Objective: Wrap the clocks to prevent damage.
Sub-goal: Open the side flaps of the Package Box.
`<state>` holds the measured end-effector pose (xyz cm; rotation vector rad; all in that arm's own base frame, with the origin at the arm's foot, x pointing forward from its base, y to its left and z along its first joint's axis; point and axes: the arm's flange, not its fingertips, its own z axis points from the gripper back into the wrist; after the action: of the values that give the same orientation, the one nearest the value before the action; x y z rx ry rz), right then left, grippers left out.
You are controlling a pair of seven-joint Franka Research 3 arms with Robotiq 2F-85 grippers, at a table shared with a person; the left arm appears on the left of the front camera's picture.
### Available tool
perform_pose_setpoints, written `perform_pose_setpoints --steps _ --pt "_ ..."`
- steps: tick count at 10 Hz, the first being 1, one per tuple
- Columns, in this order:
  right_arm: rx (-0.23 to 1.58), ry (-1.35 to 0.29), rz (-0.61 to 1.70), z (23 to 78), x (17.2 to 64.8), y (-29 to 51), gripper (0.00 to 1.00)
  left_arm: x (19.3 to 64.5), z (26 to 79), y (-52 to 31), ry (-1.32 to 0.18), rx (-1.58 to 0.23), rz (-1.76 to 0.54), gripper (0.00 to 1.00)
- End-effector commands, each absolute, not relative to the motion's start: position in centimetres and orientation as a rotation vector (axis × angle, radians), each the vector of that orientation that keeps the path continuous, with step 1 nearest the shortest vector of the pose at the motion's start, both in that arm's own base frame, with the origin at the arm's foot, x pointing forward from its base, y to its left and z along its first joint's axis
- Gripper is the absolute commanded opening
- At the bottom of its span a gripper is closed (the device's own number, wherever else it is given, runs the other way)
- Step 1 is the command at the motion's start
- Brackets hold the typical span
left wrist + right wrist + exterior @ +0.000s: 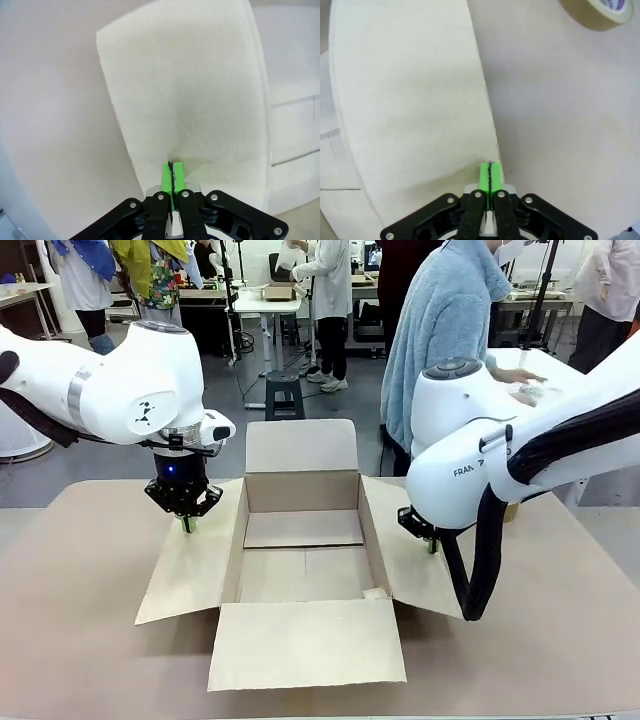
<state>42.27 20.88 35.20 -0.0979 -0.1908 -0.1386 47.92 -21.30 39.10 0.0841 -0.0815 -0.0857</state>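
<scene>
**Brown table, box flaps pinned flat**

Brown paper covers the table (80, 640), and the open box (303, 490) sits at its centre with all four flaps splayed. The left gripper (188, 524), at the box's 9 o'clock, has its jaws pressed together with nothing between them. Its tips push down on the left flap (190, 570), denting the card slightly. The right gripper (432, 543), at 3 o'clock, is likewise closed and empty, bearing on the right flap (410, 570) close to that flap's outer edge.

Both presses look meant to hold the box mouth wide and steady for loading. Where the clocks are I cannot tell. A person (440, 330) stands beyond the box at 1 o'clock, turned toward another table.

The right tips sit so near the flap edge that they could slip off. A tape roll (600, 12) lies on the table beyond that flap. Room is widest toward 9 o'clock, past the left flap.
</scene>
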Motion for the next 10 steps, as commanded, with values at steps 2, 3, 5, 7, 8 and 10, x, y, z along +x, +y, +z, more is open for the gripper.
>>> perform_pose_setpoints --steps 2,3,5,7,8,10 --pt "0.011 -0.192 -0.114 35.0 42.3 21.2 0.01 48.0 38.6 -20.5 -0.169 -0.023 -0.024 0.0" --pt "-0.083 -0.178 -0.138 34.4 42.4 21.1 0.01 47.7 39.7 -20.1 -0.212 -0.036 -0.009 0.0" --pt "-0.083 -0.178 -0.138 34.4 42.4 21.1 0.01 48.8 38.6 -20.7 -0.124 0.017 -0.04 0.0" --pt "-0.083 -0.178 -0.138 34.4 42.4 21.1 0.01 48.8 38.6 -20.7 -0.124 0.017 -0.04 0.0" --pt "-0.083 -0.178 -0.138 34.4 42.4 21.1 0.01 48.8 38.6 -20.7 -0.124 0.017 -0.04 0.0" --pt "-0.083 -0.178 -0.138 34.4 42.4 21.1 0.01 48.8 38.6 -20.7 -0.124 0.017 -0.04 0.0"
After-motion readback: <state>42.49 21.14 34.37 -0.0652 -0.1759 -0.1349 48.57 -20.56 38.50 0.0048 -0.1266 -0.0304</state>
